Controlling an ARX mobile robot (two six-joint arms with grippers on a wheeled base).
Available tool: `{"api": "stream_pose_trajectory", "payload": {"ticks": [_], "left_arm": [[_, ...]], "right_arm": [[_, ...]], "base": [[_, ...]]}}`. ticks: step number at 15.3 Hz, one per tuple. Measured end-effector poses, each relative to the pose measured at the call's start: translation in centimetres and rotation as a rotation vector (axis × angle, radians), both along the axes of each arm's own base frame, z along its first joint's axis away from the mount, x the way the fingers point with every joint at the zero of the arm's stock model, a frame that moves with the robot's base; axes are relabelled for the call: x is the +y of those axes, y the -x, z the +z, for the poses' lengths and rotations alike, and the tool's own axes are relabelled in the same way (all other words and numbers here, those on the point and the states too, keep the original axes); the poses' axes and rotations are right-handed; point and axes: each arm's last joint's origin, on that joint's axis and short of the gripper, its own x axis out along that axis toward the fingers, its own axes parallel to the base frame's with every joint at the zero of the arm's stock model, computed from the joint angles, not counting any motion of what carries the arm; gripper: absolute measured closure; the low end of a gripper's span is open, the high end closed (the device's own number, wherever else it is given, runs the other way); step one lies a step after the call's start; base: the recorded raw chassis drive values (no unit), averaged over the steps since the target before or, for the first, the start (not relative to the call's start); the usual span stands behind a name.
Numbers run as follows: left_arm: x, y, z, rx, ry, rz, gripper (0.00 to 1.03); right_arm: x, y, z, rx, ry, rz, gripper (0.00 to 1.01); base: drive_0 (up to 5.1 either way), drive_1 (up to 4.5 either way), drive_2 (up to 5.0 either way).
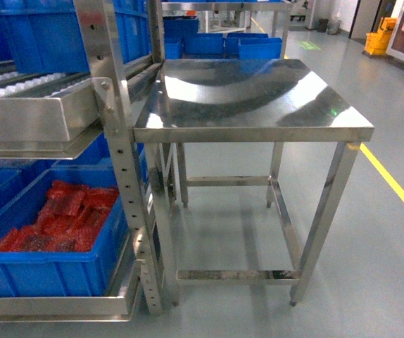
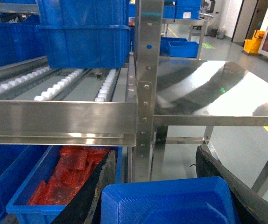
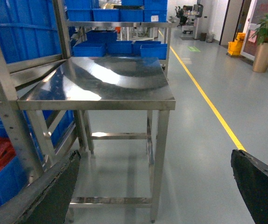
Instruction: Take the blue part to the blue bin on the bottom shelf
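L gripper [image 2: 169,205] clamped on blue part [image 2: 169,200], near rack. R gripper [image 3: 155,186] fingers wide apart, nothing between. Blue bin [image 1: 47,271] w/ red parts [image 1: 65,218] on bottom shelf [image 1: 61,306], left of steel table [image 1: 258,105].

A factory floor: roller racks [image 1: 40,105] of blue bins [image 1: 47,267], steel worktable [image 1: 251,98], yellow floor line [image 1: 395,183].

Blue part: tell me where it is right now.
The blue part sits between the left gripper's fingers at the bottom of the left wrist view, beside the bin of red parts under the roller shelf.
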Motion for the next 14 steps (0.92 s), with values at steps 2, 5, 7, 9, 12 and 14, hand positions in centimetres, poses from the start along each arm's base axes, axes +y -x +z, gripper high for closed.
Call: {"api": "stream_pose_trajectory", "payload": {"ticks": [2,5,7,9,12,14], "left_arm": [[0.0,0.0,0.01,-0.001,0.0,0.0,0.59],[0.0,0.0,-0.01,0.001,0.0,0.0,0.59],[0.0,0.0,0.0,0.0,0.0,-0.001,0.59],[0.0,0.0,-0.03,0.003,0.0,0.0,0.59],[0.0,0.0,-0.01,0.001,0.0,0.0,0.59],[0.0,0.0,0.01,-0.001,0.0,0.0,0.59]], "right_arm": [[0.0,0.0,0.02,-0.002,0.0,0.001,0.03],[0.0,0.0,0.0,0.0,0.0,0.001,0.03],[0.0,0.0,0.03,-0.003,0.0,0.001,0.03],[0.0,0.0,-0.01,0.001,0.0,0.001,0.03],[0.0,0.0,0.03,-0.003,0.0,0.0,0.03],[0.0,0.0,0.0,0.0,0.0,0.0,0.03]], "base": [[-5.0,2.47,2.5],[-5.0,2.45,2.4],[-5.0,2.47,2.5],[-5.2,2.27,2.3],[-5.2,2.28,2.3],[-5.1,2.39,2.4]]}}
